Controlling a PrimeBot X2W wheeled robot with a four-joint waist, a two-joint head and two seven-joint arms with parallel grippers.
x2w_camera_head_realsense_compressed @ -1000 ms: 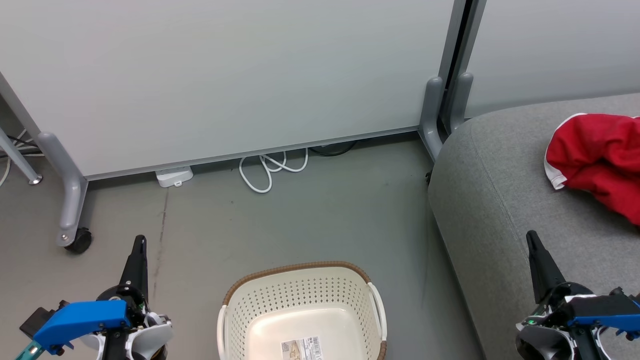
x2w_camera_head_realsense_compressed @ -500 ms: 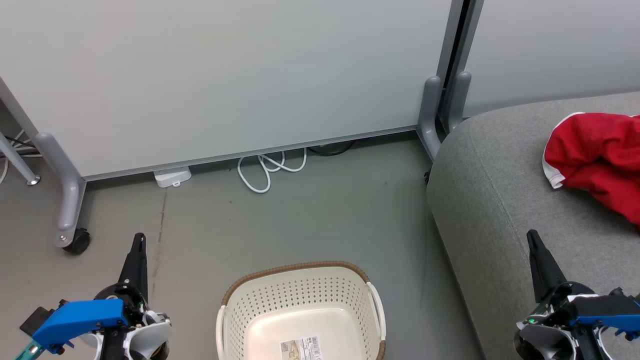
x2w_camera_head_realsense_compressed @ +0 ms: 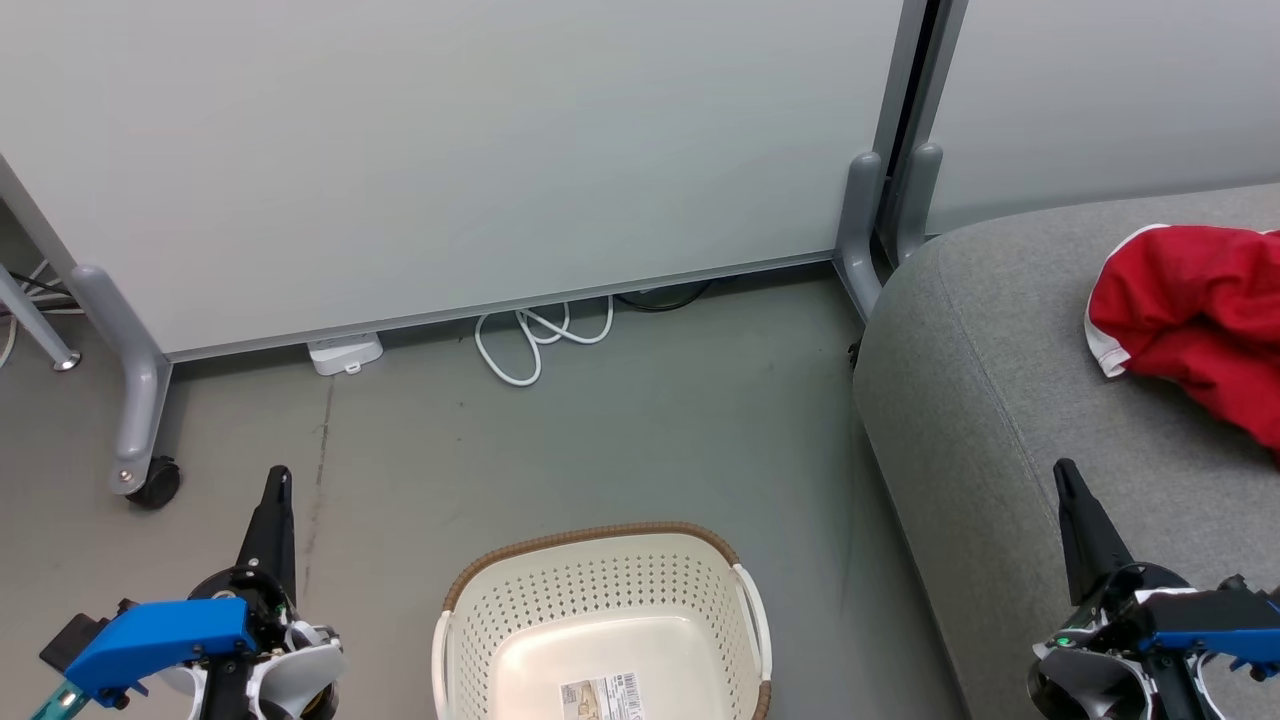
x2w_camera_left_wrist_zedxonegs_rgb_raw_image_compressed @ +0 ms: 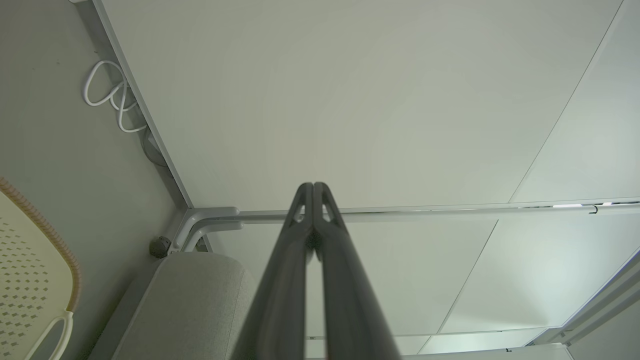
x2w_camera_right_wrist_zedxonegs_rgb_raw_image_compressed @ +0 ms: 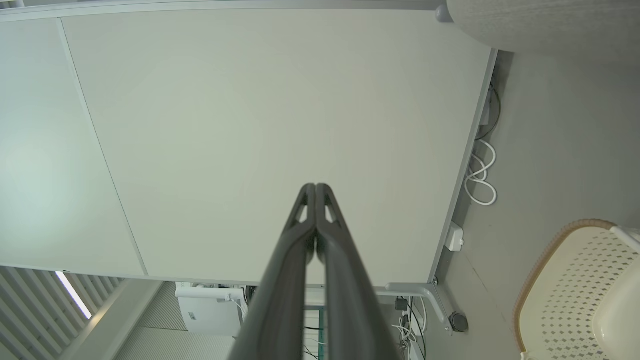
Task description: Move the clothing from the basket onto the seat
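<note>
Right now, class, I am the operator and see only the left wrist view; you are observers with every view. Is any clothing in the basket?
Observer: No. In the head view the visible floor of the basket carries just a paper label.
Operator: Where is it, then?
Observer: The clothing lies bunched on the seat, toward the head view's right edge.
Operator: Is the right arm holding anything?
Observer: No. The right end effector is shut, with nothing in it.
</note>
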